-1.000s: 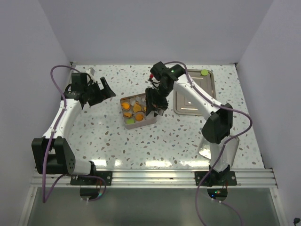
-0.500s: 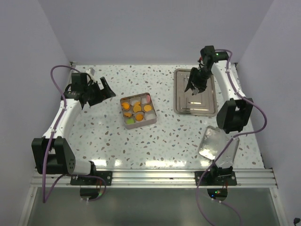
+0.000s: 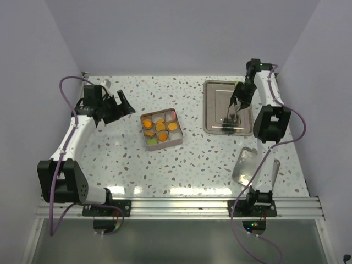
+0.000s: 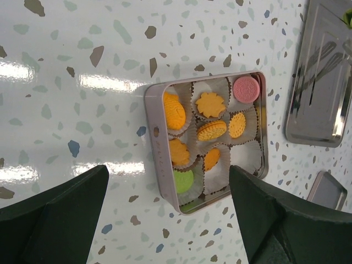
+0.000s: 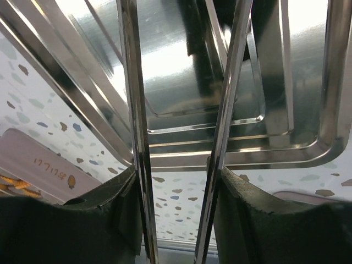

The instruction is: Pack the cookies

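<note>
Right hand (image 3: 237,104) hangs over the steel tray (image 3: 212,118) at the far right of the bench (image 3: 110,154), pinching a pair of metal tongs (image 5: 132,110) whose two blades run out between its fingers, with a gap between them. The tong tips point down at the tray's near half, inside its raised rim. Left hand (image 3: 127,104) hovers spread wide and holding nothing at the far left, well apart from the square tin (image 4: 157,154). The cookies (image 4: 212,130), mostly orange with one pink and one green, sit in paper cups inside the tin, mid-bench. Open bench surrounds the tin on all sides, and a strip separates it from the tray. A shiny lid (image 3: 250,165) lies near the right arm's base.
</note>
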